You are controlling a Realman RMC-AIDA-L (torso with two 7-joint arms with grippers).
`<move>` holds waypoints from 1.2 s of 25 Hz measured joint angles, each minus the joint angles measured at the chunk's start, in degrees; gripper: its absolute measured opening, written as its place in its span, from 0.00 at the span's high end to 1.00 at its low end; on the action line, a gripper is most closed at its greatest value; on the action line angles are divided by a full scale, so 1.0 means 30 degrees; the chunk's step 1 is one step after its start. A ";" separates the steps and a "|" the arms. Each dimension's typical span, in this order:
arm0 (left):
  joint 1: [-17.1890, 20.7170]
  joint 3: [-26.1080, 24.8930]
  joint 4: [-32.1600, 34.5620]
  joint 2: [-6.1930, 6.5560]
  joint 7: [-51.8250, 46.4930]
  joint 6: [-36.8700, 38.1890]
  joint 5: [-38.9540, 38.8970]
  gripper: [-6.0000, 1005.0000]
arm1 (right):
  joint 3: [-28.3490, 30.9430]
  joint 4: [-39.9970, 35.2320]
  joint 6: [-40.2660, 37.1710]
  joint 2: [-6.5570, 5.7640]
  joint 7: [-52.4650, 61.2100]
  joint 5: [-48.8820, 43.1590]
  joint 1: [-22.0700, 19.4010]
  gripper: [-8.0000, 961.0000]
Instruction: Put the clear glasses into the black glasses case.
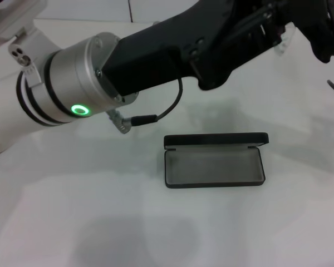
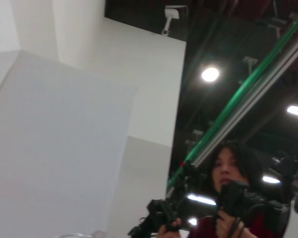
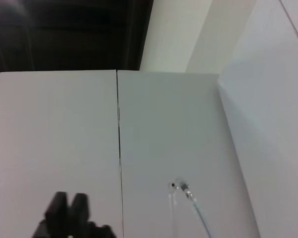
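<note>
A white table fills the head view, while a person stands under ceiling lights.

The head view looks forward and steeply down from above onto the white tabletop, close enough that the left arm fills much of its upper half. The left wrist view faces upward and outward, away from the tabletop, toward a white partition, a dark ceiling with lamps and a person holding black devices farther off. The right wrist view also tilts upward, toward white wall panels and dark ceiling. Neither wrist view shows the tabletop that the head view covers.
</note>
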 joint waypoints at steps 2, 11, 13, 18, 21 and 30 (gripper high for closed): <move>-0.0003 0.0012 -0.0002 -0.0001 0.0006 -0.0342 -0.0057 0.90 | -0.0134 0.0115 0.0078 0.0001 -0.0017 -0.0002 0.0099 0.87; 0.0020 0.0024 -0.0033 -0.0016 0.0021 -0.1045 -0.0399 0.90 | -0.0206 0.0146 0.0195 0.0001 -0.0023 -0.0040 0.0180 0.87; 0.0025 -0.0011 -0.0038 -0.0019 0.0024 -0.1121 -0.0546 0.90 | -0.0276 0.0146 0.0206 -0.0001 -0.0022 -0.0044 0.0182 0.87; 0.0064 -0.0050 -0.0054 0.0000 0.0050 -0.1582 -0.0788 0.90 | -0.0538 0.0139 0.0303 0.0000 -0.0022 -0.0041 0.0210 0.87; 0.0086 -0.0051 -0.0067 0.0000 0.0051 -0.1874 -0.0789 0.90 | -0.0687 0.0136 0.0560 0.0000 -0.0021 -0.0040 0.0253 0.87; 0.0124 -0.0116 -0.0069 0.0000 0.0039 -0.2293 -0.0790 0.90 | -0.0941 0.0136 0.0697 0.0000 -0.0021 0.0034 0.0317 0.87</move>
